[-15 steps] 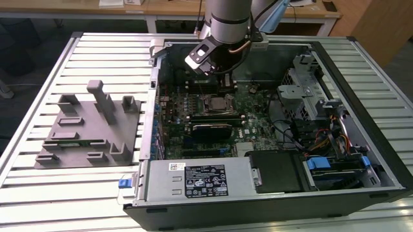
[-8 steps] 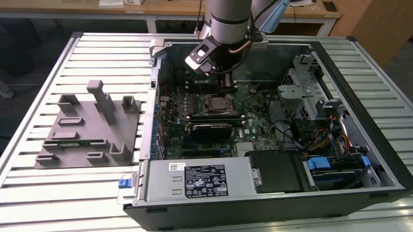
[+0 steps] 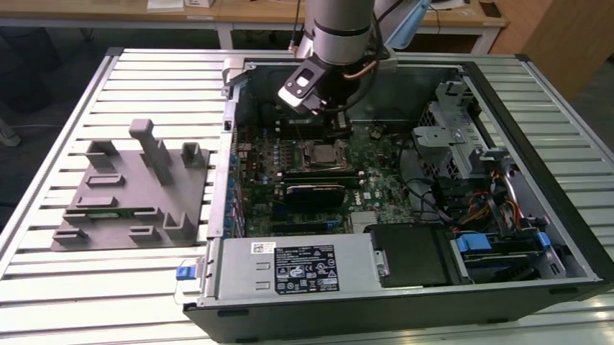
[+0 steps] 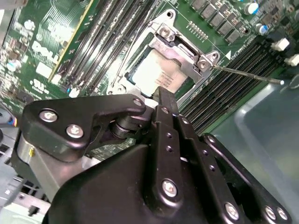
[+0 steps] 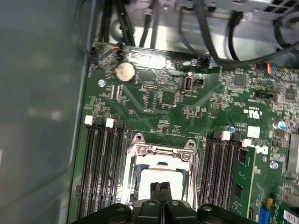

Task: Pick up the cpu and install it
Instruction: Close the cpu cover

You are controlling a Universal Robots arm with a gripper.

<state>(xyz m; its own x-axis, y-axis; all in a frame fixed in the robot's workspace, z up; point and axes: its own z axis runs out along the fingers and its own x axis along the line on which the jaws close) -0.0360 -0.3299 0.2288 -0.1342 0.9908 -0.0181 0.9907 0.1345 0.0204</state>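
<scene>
The hand (image 3: 334, 123), in the exterior view, hangs on the grey arm inside the open black computer case (image 3: 566, 237). It is just at 12 o'clock of the steel-framed square processor socket (image 3: 323, 152) on the green motherboard (image 3: 384, 183). The grey moulded plastic tray (image 3: 125, 194) lies on the slatted metal table (image 3: 57, 287), close by at 9 o'clock of the case.

In the second wrist view the hand (image 4: 163, 93) shows black fingers pressed together, pinching nothing. Their tip is close over the small flat silvery-white square cpu (image 4: 156, 74), which lies in the socket inside the steel retaining frame (image 4: 180, 44). A thin steel lever (image 4: 243, 74) stands out from the frame across the memory slots, so I judge it not latched.

In the first wrist view the hand (image 5: 160, 189) is likewise closed and empty, just above the cpu (image 5: 159, 176), which sits level within the frame (image 5: 161, 151).

As I judge it, picking up and seating are done; locking the frame looks unfinished.
</scene>
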